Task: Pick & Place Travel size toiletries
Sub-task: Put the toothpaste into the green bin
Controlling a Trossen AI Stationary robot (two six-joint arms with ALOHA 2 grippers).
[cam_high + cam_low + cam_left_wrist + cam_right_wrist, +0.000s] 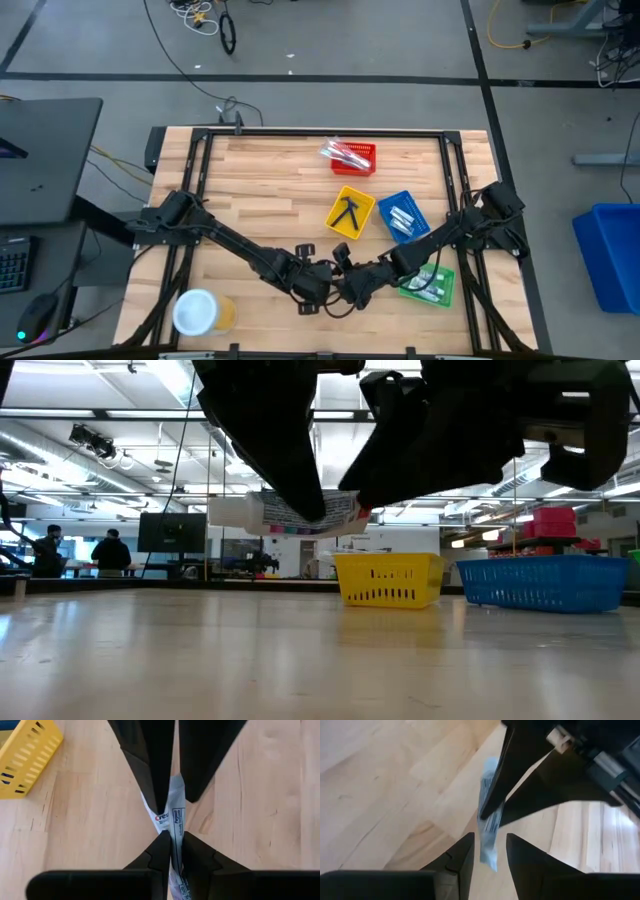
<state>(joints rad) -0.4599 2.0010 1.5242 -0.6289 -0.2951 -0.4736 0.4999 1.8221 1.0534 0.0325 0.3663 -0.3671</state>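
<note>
A small white toothpaste tube [300, 512] with blue and red print hangs level in the air above the table's near middle, its white cap [225, 512] pointing toward the table's left. My left gripper [172, 837] is shut on it. My right gripper [490, 840] is open and faces the left one, a finger on either side of the tube's flat end [489, 857] with a gap showing. In the high view both grippers [337, 280] meet near the table's near edge. My left gripper pinches the tube's body [176, 827] about its middle between its two fingers, coming from the table's left and slanting down. The tube is lifted clear of the table and lies roughly level, its flat end reaching forward past the fingertips and its cap end behind them.
Farther back stand a red tray [366, 157] with silvery packets, a yellow tray [335, 213] with two black razors, and a blue tray [415, 205] with white tubes. A green tray [445, 290] sits under the right arm. A white-topped yellow tub [200, 312] stands near-left.
</note>
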